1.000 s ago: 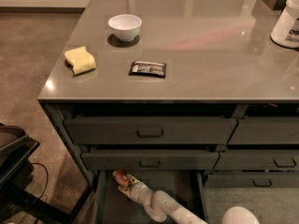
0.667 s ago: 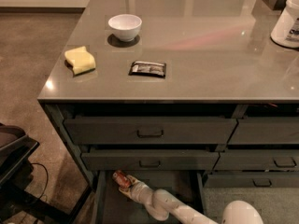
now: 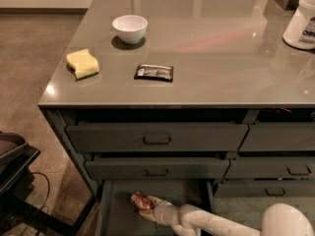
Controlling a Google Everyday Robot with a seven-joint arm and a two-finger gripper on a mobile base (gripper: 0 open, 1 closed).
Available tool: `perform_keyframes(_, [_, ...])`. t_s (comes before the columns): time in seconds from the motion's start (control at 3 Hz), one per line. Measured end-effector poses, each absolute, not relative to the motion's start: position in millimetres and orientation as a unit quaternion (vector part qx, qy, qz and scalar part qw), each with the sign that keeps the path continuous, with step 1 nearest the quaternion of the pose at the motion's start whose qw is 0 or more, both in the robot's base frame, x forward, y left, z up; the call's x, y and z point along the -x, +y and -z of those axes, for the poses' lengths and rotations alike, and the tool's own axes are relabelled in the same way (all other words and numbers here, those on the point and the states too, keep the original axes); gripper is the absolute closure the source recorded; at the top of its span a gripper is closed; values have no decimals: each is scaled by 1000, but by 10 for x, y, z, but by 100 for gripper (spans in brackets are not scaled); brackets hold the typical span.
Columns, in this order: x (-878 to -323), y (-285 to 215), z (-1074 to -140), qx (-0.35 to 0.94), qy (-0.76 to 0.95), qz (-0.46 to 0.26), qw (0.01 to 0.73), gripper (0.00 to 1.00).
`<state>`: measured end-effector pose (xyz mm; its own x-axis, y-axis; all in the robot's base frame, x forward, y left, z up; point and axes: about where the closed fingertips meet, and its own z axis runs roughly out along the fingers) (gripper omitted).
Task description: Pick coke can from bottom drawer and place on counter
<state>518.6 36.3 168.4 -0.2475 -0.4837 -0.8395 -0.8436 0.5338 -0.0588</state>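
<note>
The bottom drawer (image 3: pixel 115 215) is pulled open below the two closed drawers. The red coke can (image 3: pixel 138 199) lies tilted inside it, near the back left. My gripper (image 3: pixel 146 203) reaches into the drawer from the lower right on its pale arm and is shut on the can, low over the drawer floor. The counter (image 3: pixel 211 58) is the glossy grey top above.
On the counter are a white bowl (image 3: pixel 130 28), a yellow sponge (image 3: pixel 82 64), a dark snack packet (image 3: pixel 154 72) and a white tub (image 3: pixel 301 21) at the right edge. The middle drawer front (image 3: pixel 156 168) overhangs the open drawer. Dark equipment (image 3: pixel 12 161) stands on the floor at left.
My gripper and the can have shifted a little toward the drawer's front and right. The arm's pale elbow has moved further into view at lower right.
</note>
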Motion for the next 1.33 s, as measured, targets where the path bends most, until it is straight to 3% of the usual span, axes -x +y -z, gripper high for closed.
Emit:
perform_keyframes(0.67, [-4986, 458, -1722, 447, 756, -221, 424, 100])
perform_keyframes(1.0, [-4875, 238, -1920, 484, 738, -228, 411, 100])
perform_keyframes(1.33, [-4578, -366, -2368, 515, 727, -234, 390, 100])
